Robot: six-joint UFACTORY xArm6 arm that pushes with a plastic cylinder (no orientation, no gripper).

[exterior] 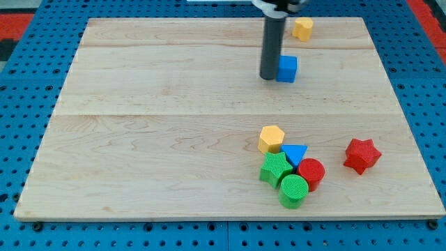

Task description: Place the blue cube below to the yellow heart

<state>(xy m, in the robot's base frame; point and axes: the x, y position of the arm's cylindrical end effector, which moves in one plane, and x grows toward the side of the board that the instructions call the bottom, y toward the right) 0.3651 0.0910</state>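
Observation:
The blue cube [287, 68] sits on the wooden board [139, 139] near the view's top, right of centre. My tip [268, 78] stands right against the cube's left side. The yellow heart [302, 28] lies at the view's top, up and to the right of the cube, with a small gap between them. The rod rises from the tip to the top edge of the view.
A cluster lies at the lower right: a yellow hexagon [271, 139], a blue triangle [295, 153], a green block [276, 169], a red cylinder [311, 173] and a green cylinder [293, 191]. A red star [362, 155] lies apart, further right.

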